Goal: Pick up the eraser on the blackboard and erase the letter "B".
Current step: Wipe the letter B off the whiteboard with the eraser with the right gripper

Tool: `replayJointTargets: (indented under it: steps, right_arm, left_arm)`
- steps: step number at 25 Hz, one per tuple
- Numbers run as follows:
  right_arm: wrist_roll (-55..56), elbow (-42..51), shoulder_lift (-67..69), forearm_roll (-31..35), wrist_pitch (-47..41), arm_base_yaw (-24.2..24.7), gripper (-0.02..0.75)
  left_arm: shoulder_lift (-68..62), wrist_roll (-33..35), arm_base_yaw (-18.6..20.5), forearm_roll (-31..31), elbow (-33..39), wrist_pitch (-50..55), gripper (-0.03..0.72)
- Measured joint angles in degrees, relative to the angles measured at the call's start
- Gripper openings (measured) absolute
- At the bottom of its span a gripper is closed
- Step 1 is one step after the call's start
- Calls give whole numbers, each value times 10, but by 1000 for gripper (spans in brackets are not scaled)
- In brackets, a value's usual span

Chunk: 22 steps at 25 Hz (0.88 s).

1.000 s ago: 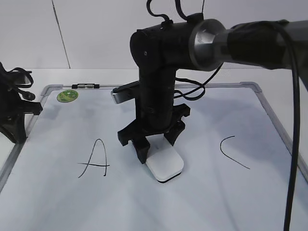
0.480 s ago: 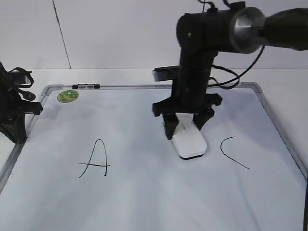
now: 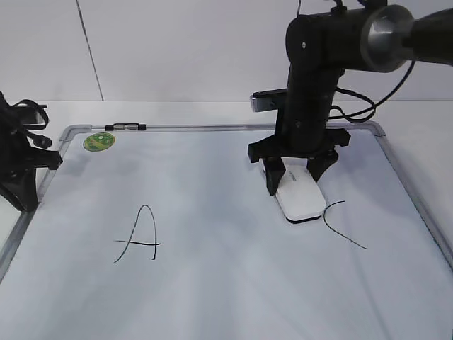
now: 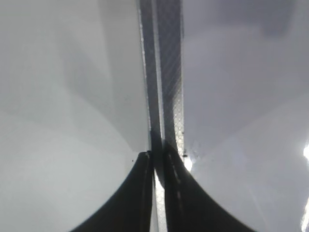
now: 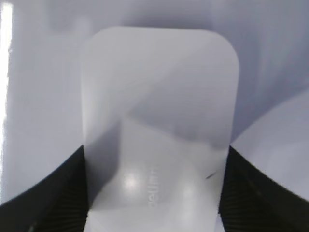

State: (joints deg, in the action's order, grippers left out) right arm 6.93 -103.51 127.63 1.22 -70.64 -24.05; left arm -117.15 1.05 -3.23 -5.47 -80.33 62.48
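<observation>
My right gripper point(image 3: 296, 183) is shut on the white eraser point(image 3: 300, 201) and presses it flat on the blackboard point(image 3: 212, 283), just left of the "C" point(image 3: 341, 225). In the right wrist view the eraser point(image 5: 159, 121) fills the frame between both dark fingers point(image 5: 153, 193). The "A" point(image 3: 140, 234) stands at the left. No letter "B" shows between "A" and "C"; that area is bare white. My left gripper point(image 4: 157, 162) is shut and empty over the board's grey frame point(image 4: 166, 72); its arm point(image 3: 18, 163) rests at the left edge.
A round green sticker point(image 3: 98, 142) and a small black-and-silver marker point(image 3: 126, 127) sit at the board's far left corner. The board's metal frame point(image 3: 414, 198) runs along the right side. A white wall stands behind.
My right gripper has slid the eraser across the board from the middle, near the "A", rightwards and a little farther back, up to the "C". The left arm has not moved.
</observation>
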Motion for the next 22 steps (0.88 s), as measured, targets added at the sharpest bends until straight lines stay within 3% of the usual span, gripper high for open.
replayJointTargets:
  steps: [3, 12, 17, 22]
  right_arm:
    - [-2, 0, 0, -12, 0, -35, 534]
    - [-2, 0, 1, 34, 0, -158, 534]
    - [-3, 0, 1, 33, 0, -163, 533]
    - [11, -2, 5, 30, -1, -136, 533]
  left_arm:
    - [0, 0, 0, 1, 0, 1, 19]
    - [0, 0, 0, 2, 0, 2, 19]
    - [0, 0, 0, 2, 0, 3, 19]
    - [-1, 0, 0, 2, 0, 2, 19]
